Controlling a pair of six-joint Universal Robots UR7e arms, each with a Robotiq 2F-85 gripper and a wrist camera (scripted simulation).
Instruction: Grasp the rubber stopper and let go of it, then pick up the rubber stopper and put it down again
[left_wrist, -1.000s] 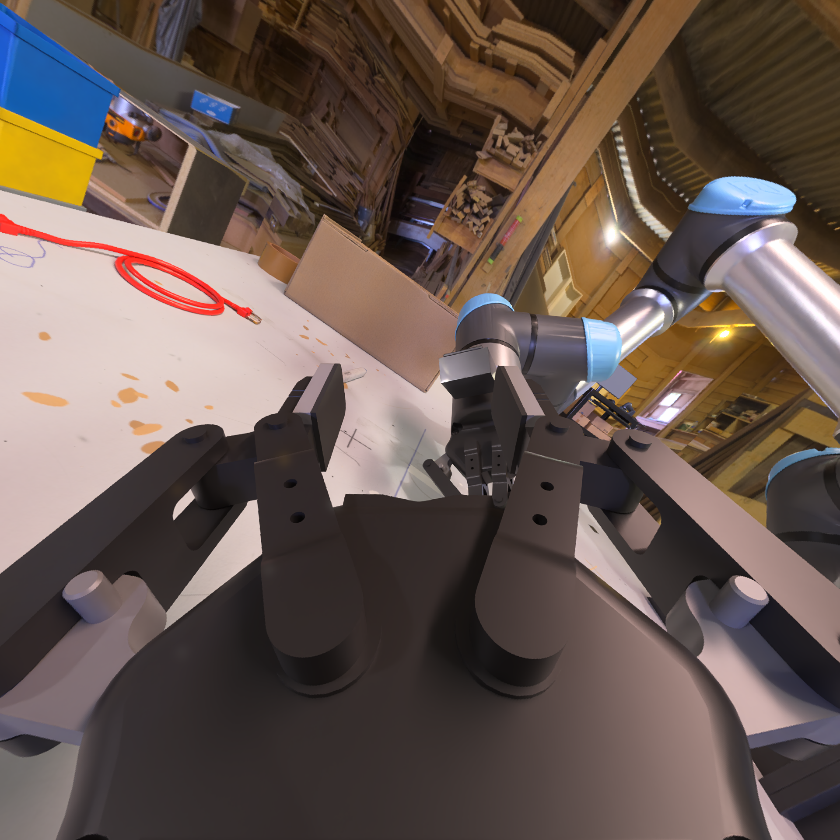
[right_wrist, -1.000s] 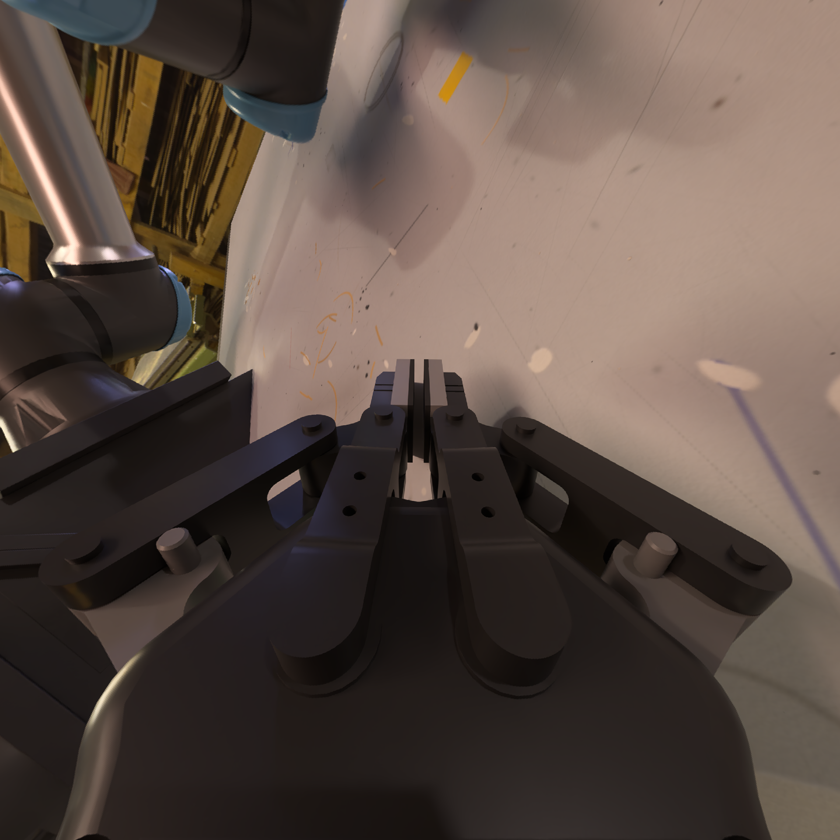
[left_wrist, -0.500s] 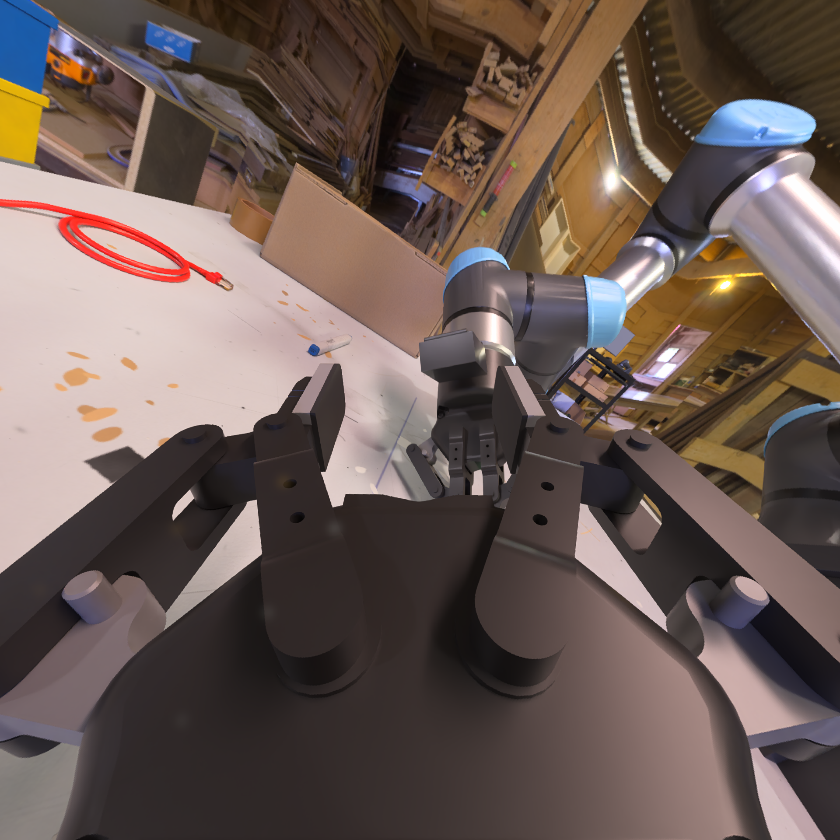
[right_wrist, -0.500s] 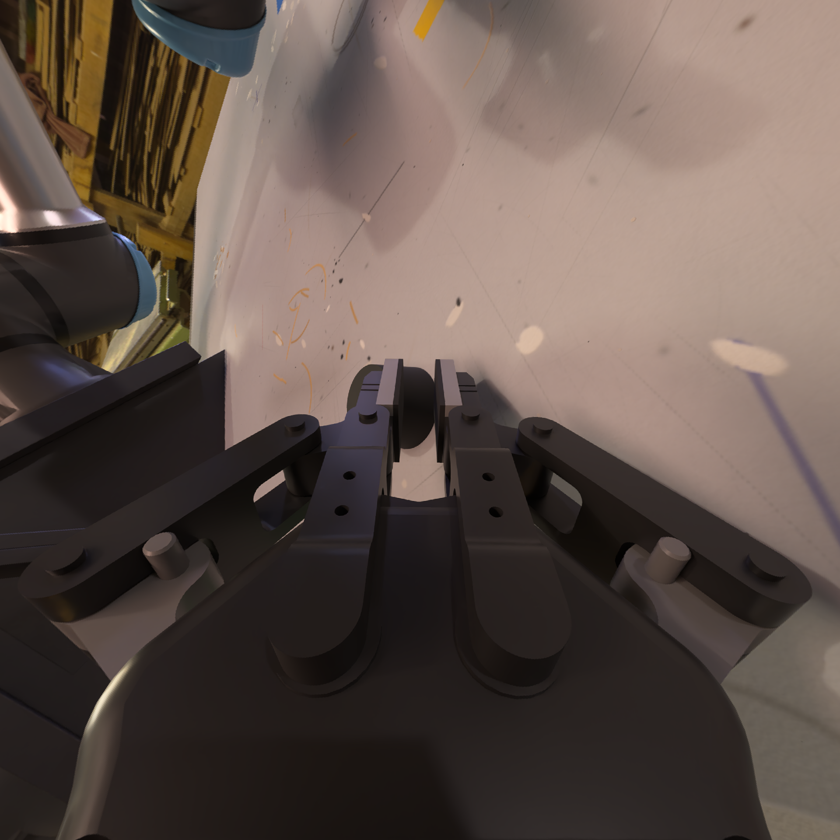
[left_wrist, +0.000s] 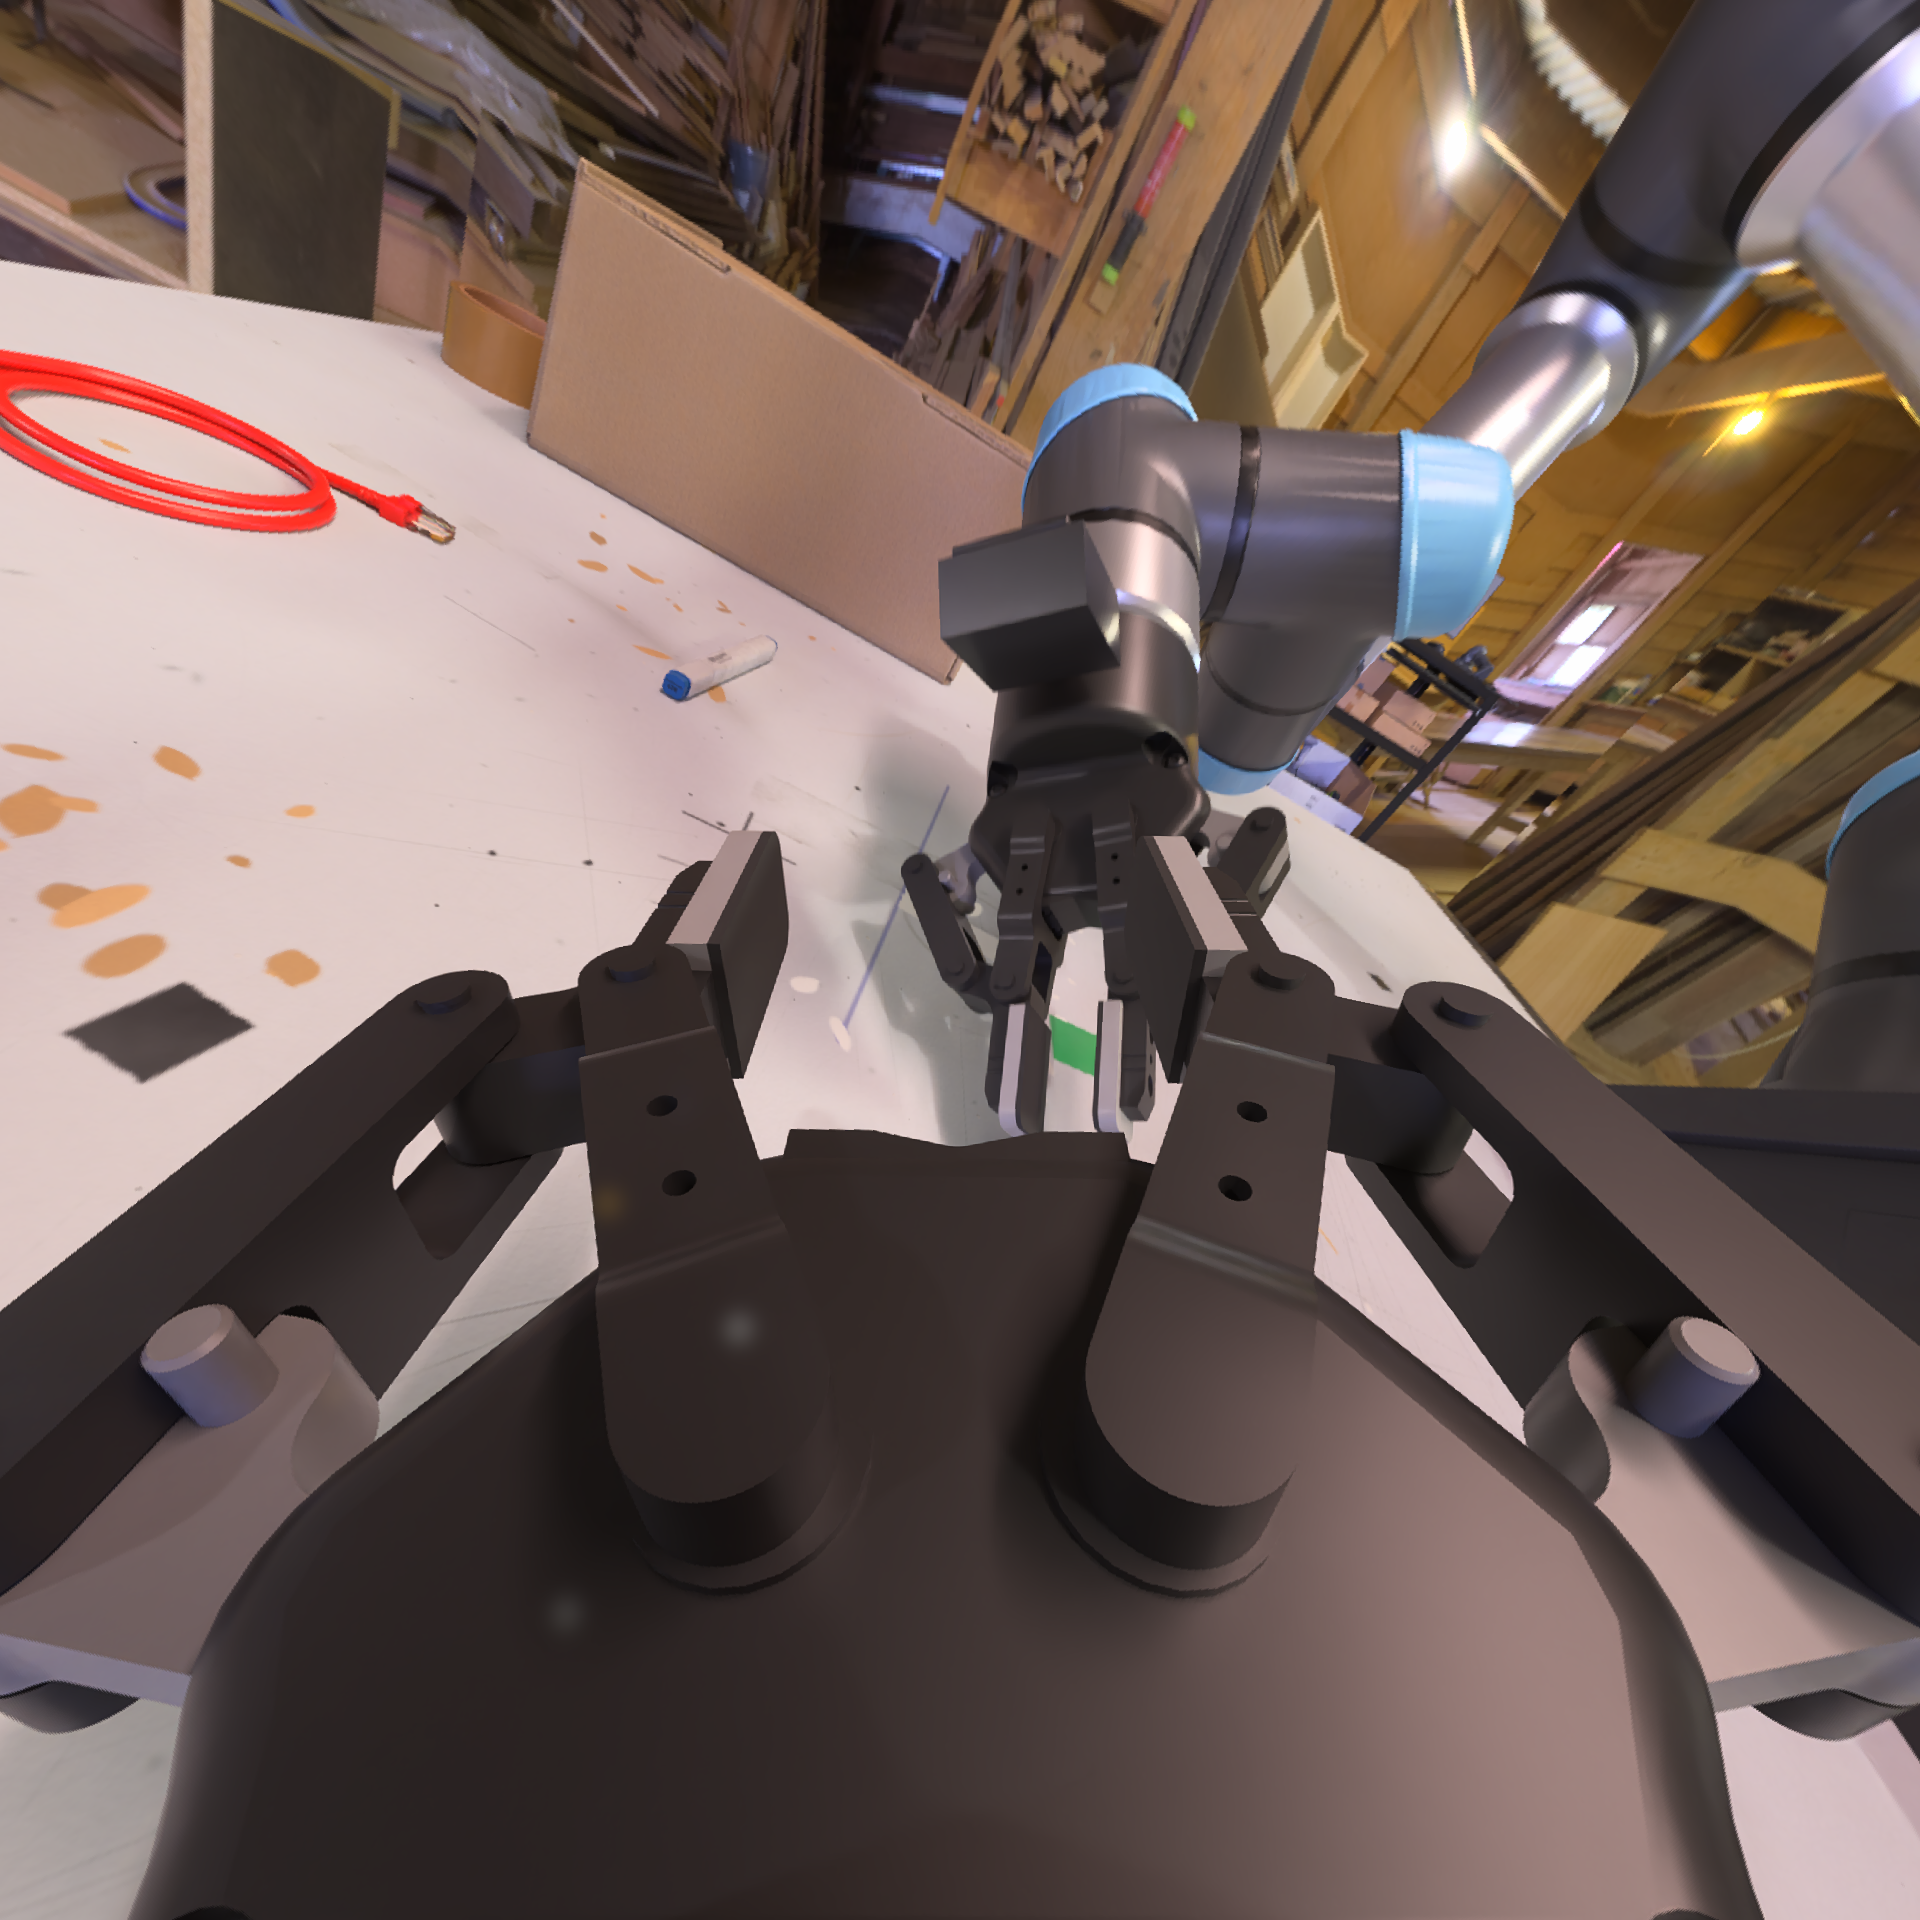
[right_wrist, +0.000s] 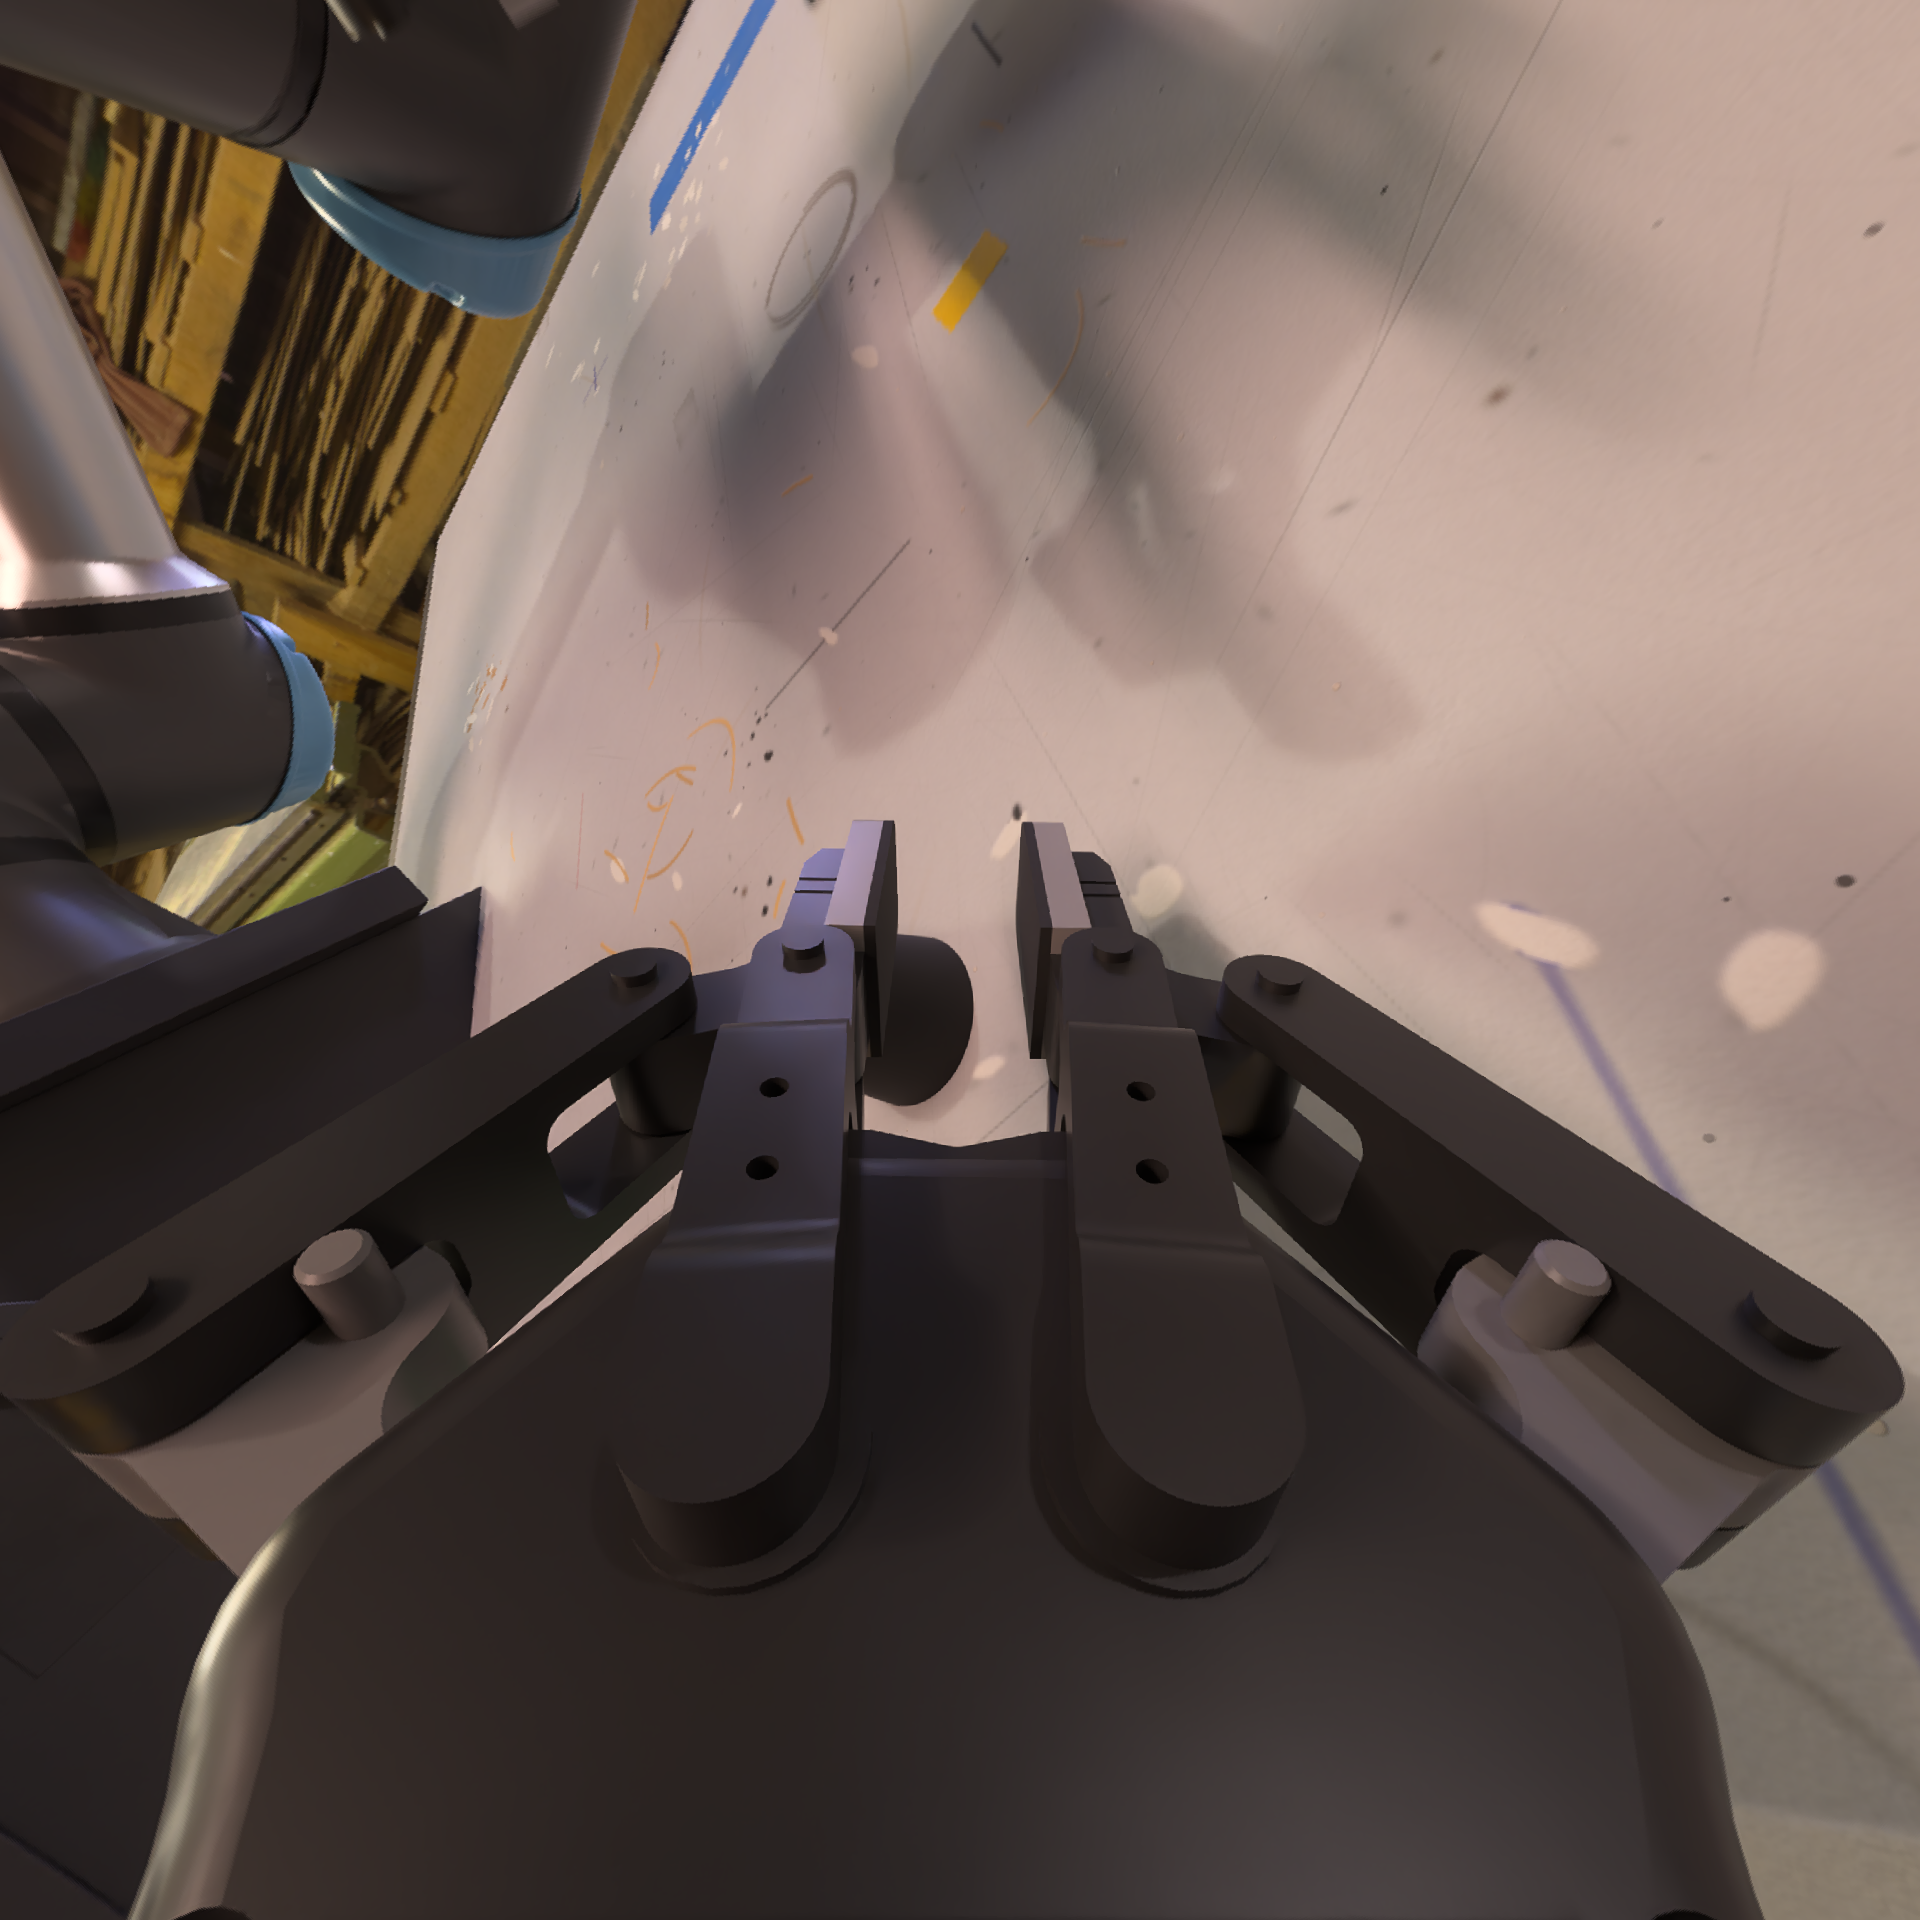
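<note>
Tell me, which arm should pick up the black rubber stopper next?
Probably the right one. Its tool is open with the rubber stopper sitting between its fingers on the table. The left tool hangs open farther away.

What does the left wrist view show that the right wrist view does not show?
Only the left wrist view shows the red cable, the marker, the cardboard sheet and the open left tool. Only the right wrist view shows the dark rubber stopper, partly hidden beside one finger. Both show the white table and the open right tool.
</note>
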